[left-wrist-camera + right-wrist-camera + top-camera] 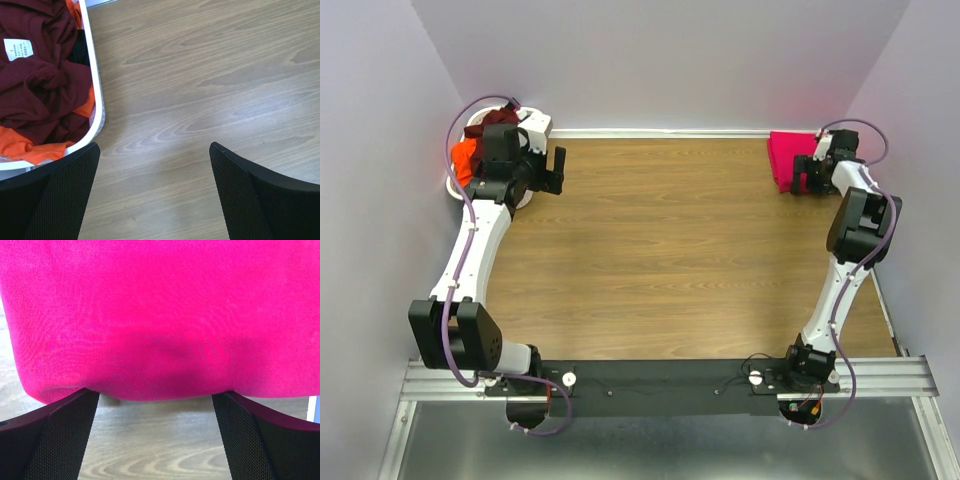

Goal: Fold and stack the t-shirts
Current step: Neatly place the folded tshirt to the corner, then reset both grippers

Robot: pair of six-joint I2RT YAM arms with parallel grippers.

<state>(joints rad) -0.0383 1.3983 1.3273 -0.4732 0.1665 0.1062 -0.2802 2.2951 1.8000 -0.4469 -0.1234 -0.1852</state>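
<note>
**Left arm.** The left pincer (pixel 554 170) is at the far left corner of the wood-grain tabletop (pixel 210 75). Its two black mesh-faced fingers (pixel 65 195) are spread wide apart with nothing between them. Only bare wood shows in the gap and ahead of the fingertips. In the left wrist view, the white oval basket (pixel 98 102) lies just to the outer side of the left-hand finger, its curved rim running away from the pincer. Whether that finger touches the rim cannot be told.

Two of the t-shirts lie inside the basket, unfolded and heaped together:
- **Dark maroon cloth t-shirt** (pixel 42 82): on top, crumpled, with a small white printed label (pixel 18 49) facing up.
- **Orange cloth t-shirt** (pixel 25 149): beneath and around the maroon one, showing at the basket's near edge and along its rim side.

**Right arm.** The right pincer (pixel 803 177) is at the far right corner of the tabletop, its fingers likewise held wide apart and gripping nothing. The bright pinkish-red cloth t-shirt (pixel 160 310) lies directly ahead of the fingertips, flat on the tabletop. It fills the whole upper part of the right wrist view and extends past both fingers on either side. Its near edge is a smooth rounded fold, just beyond the fingertips, and a soft shadow falls on the cloth between them. Whether the fingertips touch the fold cannot be told. A strip of bare wood shows between the fingers, on the near side of the fold.

In the top view the pinkish-red shirt is a compact folded block against the back wall. It is well apart from the basket, which is in the opposite corner.
</note>
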